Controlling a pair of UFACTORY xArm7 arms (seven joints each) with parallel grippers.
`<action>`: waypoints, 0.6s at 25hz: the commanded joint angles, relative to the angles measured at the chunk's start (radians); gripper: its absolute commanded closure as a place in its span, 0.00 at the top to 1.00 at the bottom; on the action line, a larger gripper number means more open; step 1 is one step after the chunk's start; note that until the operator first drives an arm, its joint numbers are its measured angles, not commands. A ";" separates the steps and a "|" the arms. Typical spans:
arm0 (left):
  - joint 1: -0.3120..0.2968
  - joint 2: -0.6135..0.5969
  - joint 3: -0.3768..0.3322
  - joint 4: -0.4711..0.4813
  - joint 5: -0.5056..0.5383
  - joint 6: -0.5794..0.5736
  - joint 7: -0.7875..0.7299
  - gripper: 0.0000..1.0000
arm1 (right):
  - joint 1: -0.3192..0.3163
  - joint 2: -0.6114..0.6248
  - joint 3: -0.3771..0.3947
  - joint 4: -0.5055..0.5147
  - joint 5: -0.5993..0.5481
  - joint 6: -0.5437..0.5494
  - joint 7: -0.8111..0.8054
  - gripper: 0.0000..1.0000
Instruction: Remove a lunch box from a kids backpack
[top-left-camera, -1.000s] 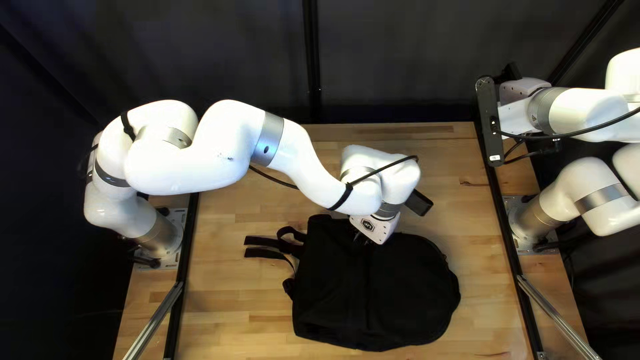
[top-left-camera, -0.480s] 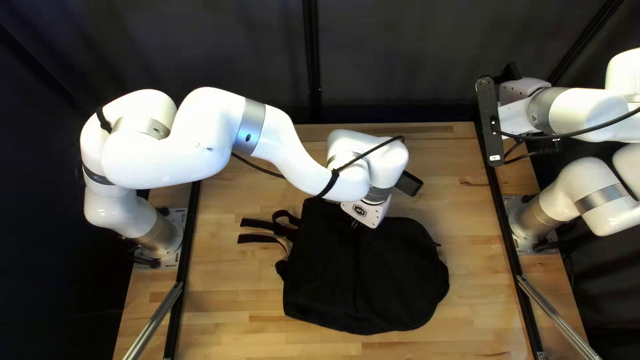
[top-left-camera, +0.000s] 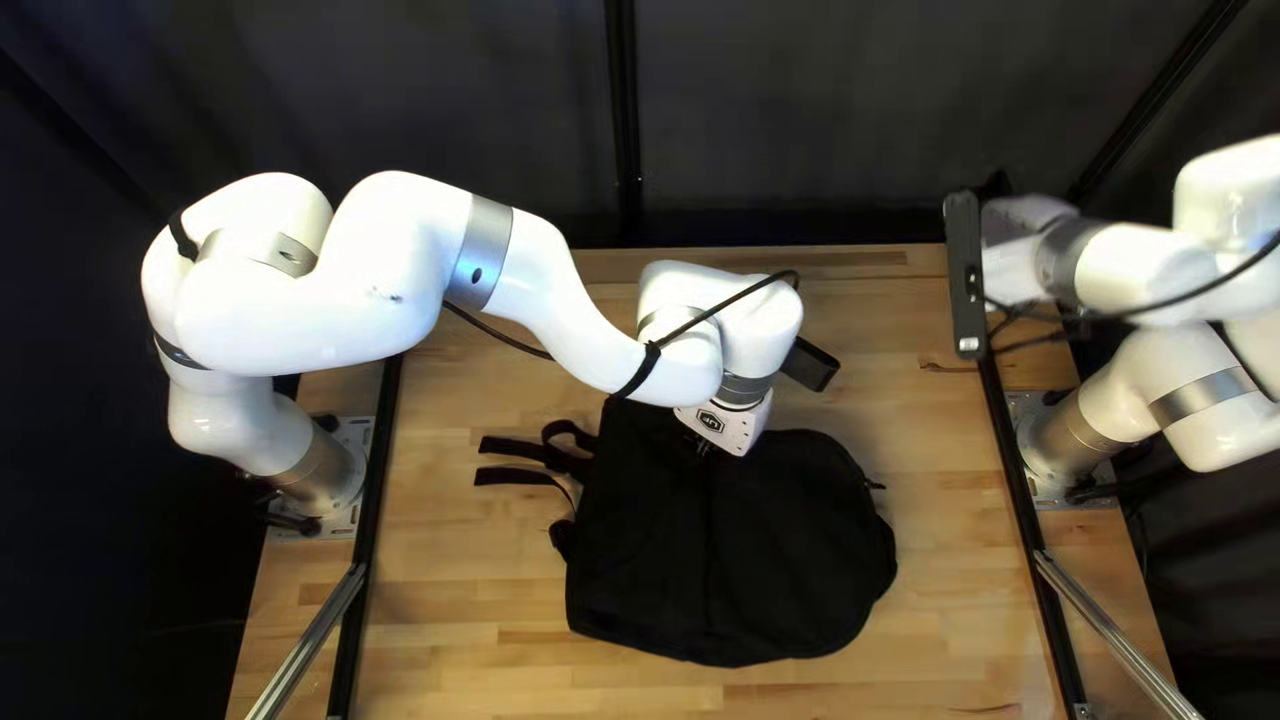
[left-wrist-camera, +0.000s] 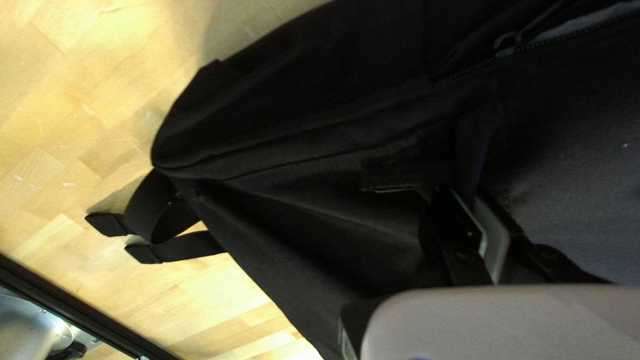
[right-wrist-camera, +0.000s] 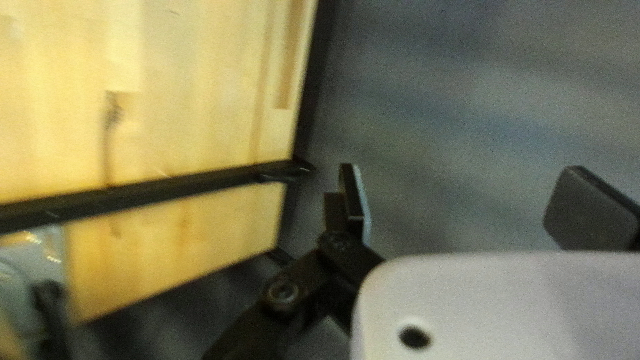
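The black backpack (top-left-camera: 747,560) lies flat on the table. My left gripper (top-left-camera: 708,446) is down at its upper edge in the top left view, fingers mostly hidden. In the left wrist view my left gripper (left-wrist-camera: 490,217) is shut on a fold or strap of the backpack (left-wrist-camera: 300,140), close to a partly unzipped zipper (left-wrist-camera: 510,50). No lunch box shows. Away from the bag, my right gripper (top-left-camera: 966,274) is raised over the table's right edge. The right wrist view shows my right gripper (right-wrist-camera: 467,203) open, nothing between its spread fingers.
Loose straps (top-left-camera: 520,460) trail from the bag's left side. Black rails (top-left-camera: 367,534) run along both sides of the table (top-left-camera: 467,600). A dark curtain (top-left-camera: 800,120) hangs behind it, and my left arm crosses over the table's far half.
My left gripper moved left and toward the far edge, and the backpack slid with it. My right arm shifted slightly left in the last half second.
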 commanded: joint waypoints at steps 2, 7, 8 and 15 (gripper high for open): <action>0.002 -0.021 0.005 -0.036 0.000 -0.017 -0.018 0.00 | 0.022 0.199 0.024 0.042 0.087 -0.095 0.173 1.00; 0.003 -0.065 0.009 -0.079 0.001 -0.019 -0.038 0.00 | 0.042 0.374 0.046 0.087 0.174 -0.180 0.333 1.00; 0.003 -0.072 0.010 -0.085 0.002 -0.019 -0.042 0.00 | 0.044 0.398 0.046 0.091 0.184 -0.199 0.355 1.00; 0.001 -0.109 0.013 -0.124 0.008 -0.028 -0.065 0.00 | 0.066 0.531 0.057 0.075 0.227 -0.385 0.515 1.00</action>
